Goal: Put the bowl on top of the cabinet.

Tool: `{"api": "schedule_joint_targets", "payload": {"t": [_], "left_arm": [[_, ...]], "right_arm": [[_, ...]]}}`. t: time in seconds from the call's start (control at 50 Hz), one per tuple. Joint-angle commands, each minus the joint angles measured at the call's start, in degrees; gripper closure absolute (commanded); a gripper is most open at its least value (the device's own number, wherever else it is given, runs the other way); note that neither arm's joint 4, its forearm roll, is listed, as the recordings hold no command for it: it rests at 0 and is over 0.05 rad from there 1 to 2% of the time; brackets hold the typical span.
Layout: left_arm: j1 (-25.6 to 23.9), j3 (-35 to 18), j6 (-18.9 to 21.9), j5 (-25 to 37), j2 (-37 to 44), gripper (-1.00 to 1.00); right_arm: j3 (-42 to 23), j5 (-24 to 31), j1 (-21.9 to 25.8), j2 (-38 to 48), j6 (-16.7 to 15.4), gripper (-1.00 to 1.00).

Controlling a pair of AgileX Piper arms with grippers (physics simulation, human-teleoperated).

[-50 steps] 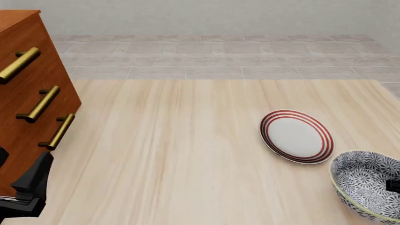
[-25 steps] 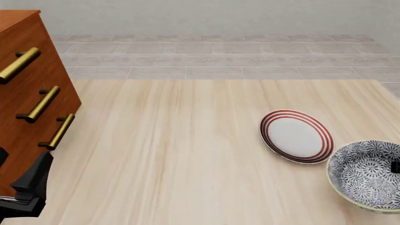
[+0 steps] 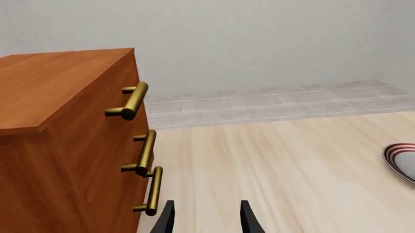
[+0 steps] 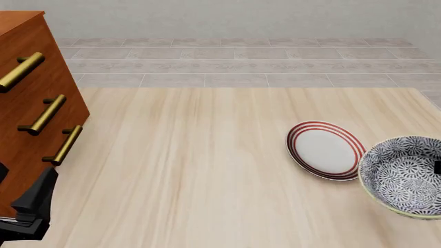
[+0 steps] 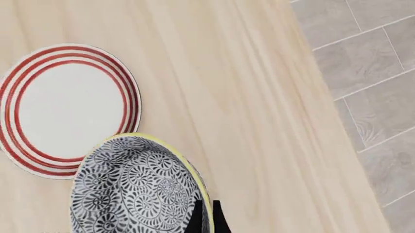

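Pinching bowl [image 5: 133, 194] rim, seen in both views

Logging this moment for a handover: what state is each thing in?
bowl: upright, rim pinched by right gripper, overlapping the plate's edge in both views.
plate: flat on table.
cabinet: drawers closed, top bare.
left gripper: open, holding nothing, beside cabinet.

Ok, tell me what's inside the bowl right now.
Nothing loose shows inside the bowl: only its black-and-white floral lining, plus one finger of the right pincer clamped over the rim. The front view cuts off the bowl's right edge, so that part stays unseen.
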Motion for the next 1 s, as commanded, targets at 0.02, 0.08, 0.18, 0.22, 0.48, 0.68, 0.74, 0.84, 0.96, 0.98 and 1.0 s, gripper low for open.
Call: {"api": "schedule_joint_targets", "payload": {"t": [0.02, 0.08, 0.18, 0.22, 0.48, 0.68, 0.74, 0.84, 0.96, 0.98, 1.0], "left_arm": [[-0.13, 0.0, 0.13, 0.58, -0.69, -1.0], [-0.12, 0.0, 0.17, 0.64, -0.78, -1.0], [-0.13, 0.0, 0.17, 0.7, -0.88, -1.0], [-0.24, 0.0, 0.15, 0.54, -0.74, -1.0], [-0.57, -0.01, -0.01, 0.52, -1.03, -1.0], [-1.12, -0.02, -0.56, 0.71, -1.54, -1.0], [-1.27, -0.02, -0.54, 0.7, -1.41, -1.0], [-1.36, -0.01, -0.61, 0.65, -1.27, -1.0], [-1.3, -0.01, -0.64, 0.66, -1.27, -1.0], [-1.3, -0.01, -0.65, 0.63, -1.2, -1.0], [-1.32, -0.01, -0.59, 0.6, -1.14, -1.0]], "right_arm": [[-3.47, 3.07, 3.42, -2.37, 1.86, 1.0], [-4.47, 3.77, 4.86, -2.96, 2.49, 1.0], [-5.24, 4.36, 6.55, -3.32, 3.27, 1.0], [-5.49, 4.51, 7.66, -3.33, 3.9, 1.0], [-8.21, 5.13, 13.39, -3.22, 5.3, 1.0], [-10.73, 4.02, 18.77, -1.76, 6.66, 1.0], [-10.84, 3.64, 20.04, -1.24, 6.54, 1.0], [-10.86, 2.48, 21.99, -0.09, 6.68, 1.0], [-11.06, 1.78, 23.86, 0.79, 7.05, 1.0], [-11.11, 1.56, 24.46, 1.01, 7.17, 1.0], [-11.11, 1.42, 24.56, 1.09, 7.04, 1.0]]}}
